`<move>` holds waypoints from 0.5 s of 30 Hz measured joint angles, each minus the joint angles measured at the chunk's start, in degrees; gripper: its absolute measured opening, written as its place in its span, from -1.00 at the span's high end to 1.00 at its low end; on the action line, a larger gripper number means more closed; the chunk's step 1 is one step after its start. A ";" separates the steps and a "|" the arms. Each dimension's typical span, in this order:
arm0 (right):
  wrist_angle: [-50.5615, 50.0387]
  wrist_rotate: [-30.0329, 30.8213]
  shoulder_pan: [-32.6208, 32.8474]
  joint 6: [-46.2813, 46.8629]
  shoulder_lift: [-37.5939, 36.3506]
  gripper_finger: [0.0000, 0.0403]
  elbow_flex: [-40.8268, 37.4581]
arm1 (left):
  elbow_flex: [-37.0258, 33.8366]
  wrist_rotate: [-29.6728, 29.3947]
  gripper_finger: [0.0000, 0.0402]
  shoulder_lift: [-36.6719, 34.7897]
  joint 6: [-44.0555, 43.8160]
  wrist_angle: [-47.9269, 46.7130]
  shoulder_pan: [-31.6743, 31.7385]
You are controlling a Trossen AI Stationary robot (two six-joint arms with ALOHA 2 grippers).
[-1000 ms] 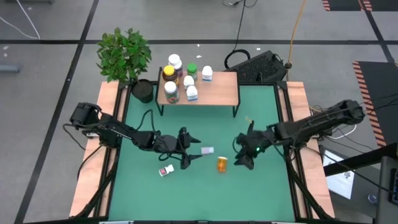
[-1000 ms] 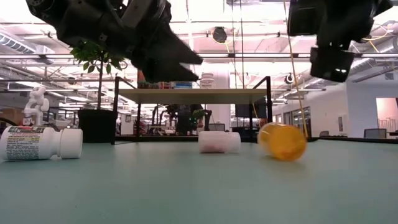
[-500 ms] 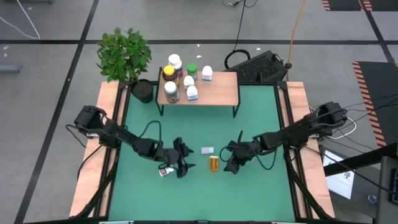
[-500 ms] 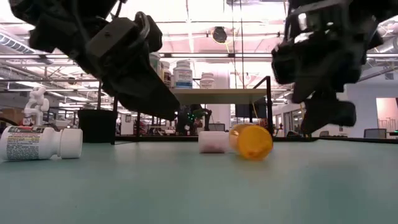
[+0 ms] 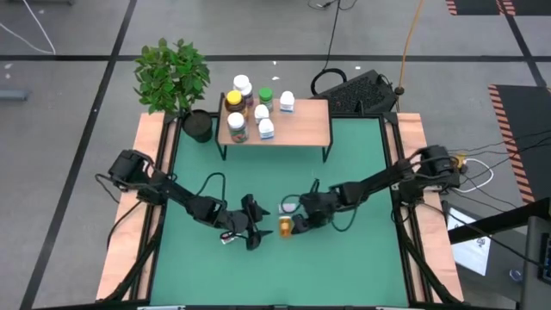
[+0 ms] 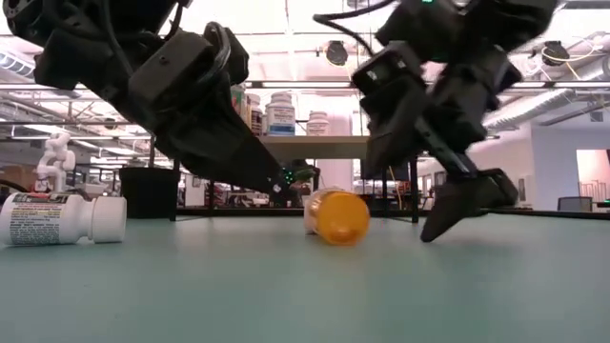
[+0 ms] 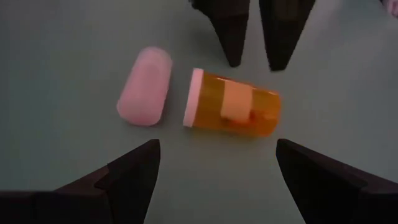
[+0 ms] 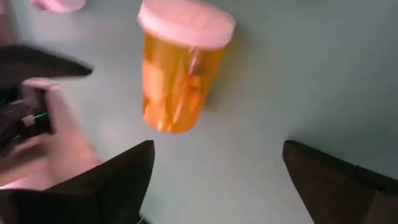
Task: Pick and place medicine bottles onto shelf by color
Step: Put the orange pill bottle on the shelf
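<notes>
We see the left gripper [image 5: 255, 234] low over the matte green table [image 5: 362, 172], its dark, wedge-shaped fingers spread wide and holding nothing. Directly ahead of it, between it and the right gripper [image 5: 294, 226], lies an amber bottle [image 5: 285, 226] on its side: a translucent orange plastic cylinder with a flat white cap and a pale label patch, pills dimly visible inside. The right gripper faces it from the opposite side, its tapered black fingers also standing wide apart, with the bottle lying in front of them and nothing gripped. Just beyond the amber bottle's cap end, from the left gripper's side, rests a small white bottle [image 7: 145, 86], smooth, rounded and capsule-like, also lying down. Behind the left gripper, close to its wrist, a white bottle with a printed label [image 6: 59, 219] lies flat. Well beyond both grippers stands the shelf [image 5: 301, 127], a light wood slab on thin black metal legs, with a cluster of upright bottles [image 5: 250, 108] crowded toward the end nearest the leafy plant [image 5: 172, 73] in its black pot.
</notes>
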 joint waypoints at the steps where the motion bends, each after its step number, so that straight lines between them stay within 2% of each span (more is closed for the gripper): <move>1: -3.50 0.61 -0.22 -0.87 0.69 -0.73 2.12 | 0.00 -0.21 -0.61 0.00 -1.88 -0.11 0.30; 4: -13.02 1.91 -0.27 -3.02 2.87 -0.69 8.22 | 0.00 -0.55 -0.61 0.71 -6.51 -0.12 1.47; 8: -21.81 3.74 -0.28 -5.97 5.74 -0.68 15.17 | 0.02 0.39 -0.61 2.27 -7.25 -2.13 2.33; 15: -22.17 7.06 0.21 -8.91 6.44 -0.68 20.03 | 0.01 1.89 -0.61 2.56 -9.70 -5.96 2.69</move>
